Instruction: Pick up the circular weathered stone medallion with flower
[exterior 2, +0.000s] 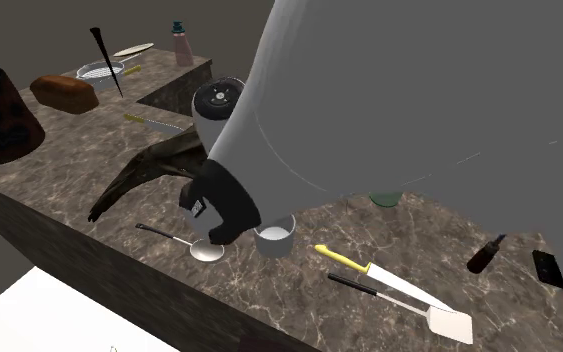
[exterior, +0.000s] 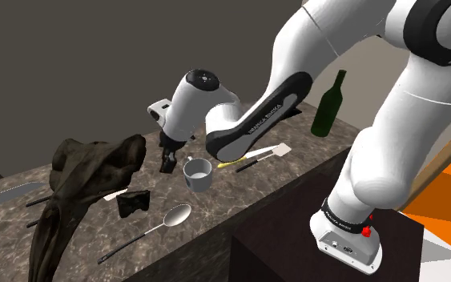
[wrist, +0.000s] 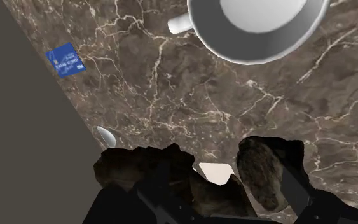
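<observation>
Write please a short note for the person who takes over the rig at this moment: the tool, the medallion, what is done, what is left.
Tool: open, holding nothing, low over the marble counter, near the white mug.
Medallion: dark, rough stone piece lying on the counter just beside the tool, not clasped.
Done: the approach, it seems.
Left: centre the tool on the medallion, close, lift.

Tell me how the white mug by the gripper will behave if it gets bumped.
The squat white mug stands upright and wide-mouthed, so it would probably slide on the polished brown marble counter rather than tip. It looks empty, hence likely light. Its small side handle may make it turn when pushed.
</observation>
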